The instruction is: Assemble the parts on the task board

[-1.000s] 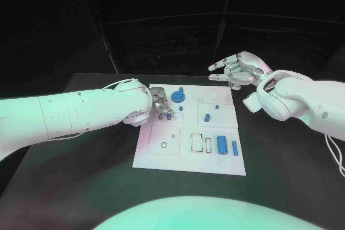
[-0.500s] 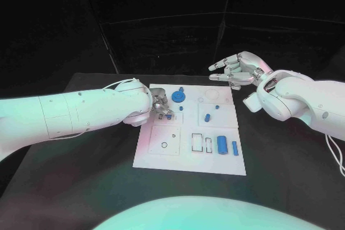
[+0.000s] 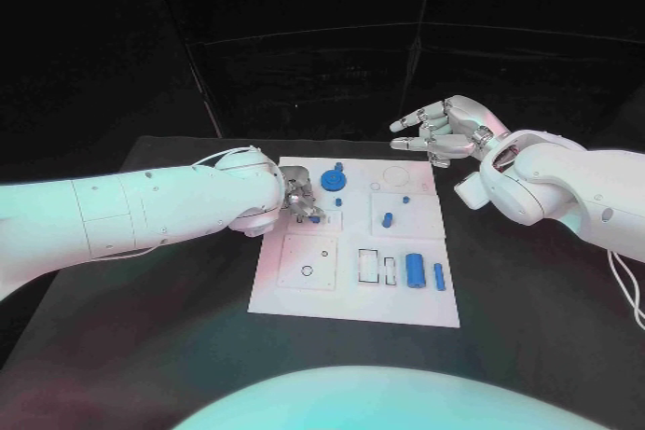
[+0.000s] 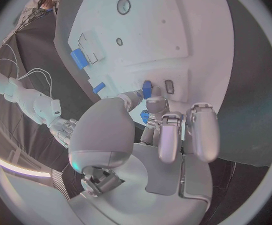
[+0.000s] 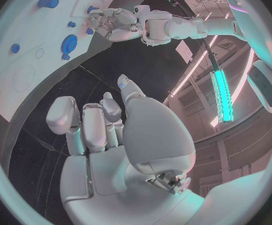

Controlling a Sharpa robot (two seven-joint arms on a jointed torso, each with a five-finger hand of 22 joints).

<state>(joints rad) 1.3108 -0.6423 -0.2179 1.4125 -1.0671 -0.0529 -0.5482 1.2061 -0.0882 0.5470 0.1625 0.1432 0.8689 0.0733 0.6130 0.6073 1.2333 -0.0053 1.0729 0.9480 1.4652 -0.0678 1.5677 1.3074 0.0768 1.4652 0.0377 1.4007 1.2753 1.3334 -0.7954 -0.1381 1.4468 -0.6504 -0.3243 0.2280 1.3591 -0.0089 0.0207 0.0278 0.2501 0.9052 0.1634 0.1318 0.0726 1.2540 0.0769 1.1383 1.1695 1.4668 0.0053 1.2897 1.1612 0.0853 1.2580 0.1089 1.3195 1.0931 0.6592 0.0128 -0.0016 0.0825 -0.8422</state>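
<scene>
Looking down, we see the white rectangular task board (image 3: 352,290), then our left hand (image 3: 298,202) on its far-left corner, pinching a small blue peg (image 4: 147,89) upright over its slot, directly under the fingertips. Our right hand (image 3: 444,130) hovers well apart, fingers loosely spread, holding nothing.

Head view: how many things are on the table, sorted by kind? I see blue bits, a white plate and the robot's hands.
Blue parts: 8, as far as I can tell; small ones may hide by the left hand
White task board: 1
Silver hands: 2, left hand and right hand
Total: 11
</scene>
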